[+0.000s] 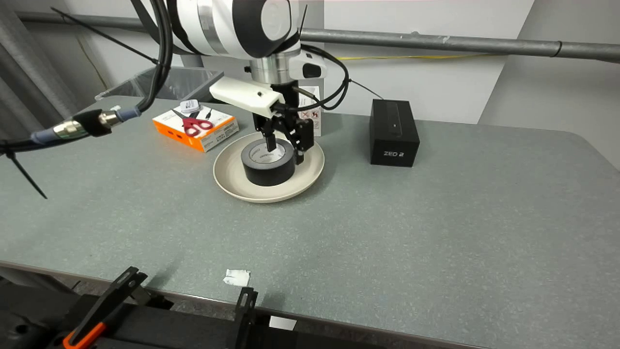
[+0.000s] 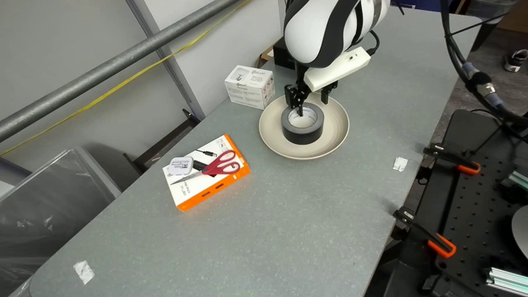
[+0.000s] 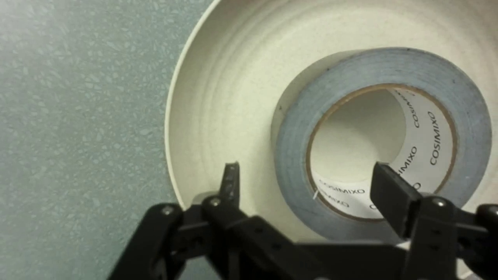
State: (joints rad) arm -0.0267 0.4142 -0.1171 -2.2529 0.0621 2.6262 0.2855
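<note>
A black roll of duct tape [image 1: 269, 175] lies flat in a beige plate [image 1: 226, 177], seen in both exterior views. My gripper [image 1: 286, 151] hangs over it from above with its jaws apart. In the wrist view the gripper [image 3: 306, 169] straddles the near-left wall of the tape roll [image 3: 293, 155]. The right-hand finger [image 3: 395, 194] is over the roll's hole, where white lining with printed lettering shows. The left-hand finger [image 3: 230, 182] stands outside the roll, over the plate [image 3: 206, 116]. Gaps show between both fingers and the tape wall; nothing is gripped.
A black ZED 2 box [image 1: 395, 133] stands right of the plate. Behind the gripper is a white carton [image 2: 249, 87]. Red scissors [image 2: 225, 163] and a small white case [image 2: 180, 166] lie on a white-and-orange box [image 2: 212, 187]. A metal pipe [image 1: 436, 44] runs along the wall.
</note>
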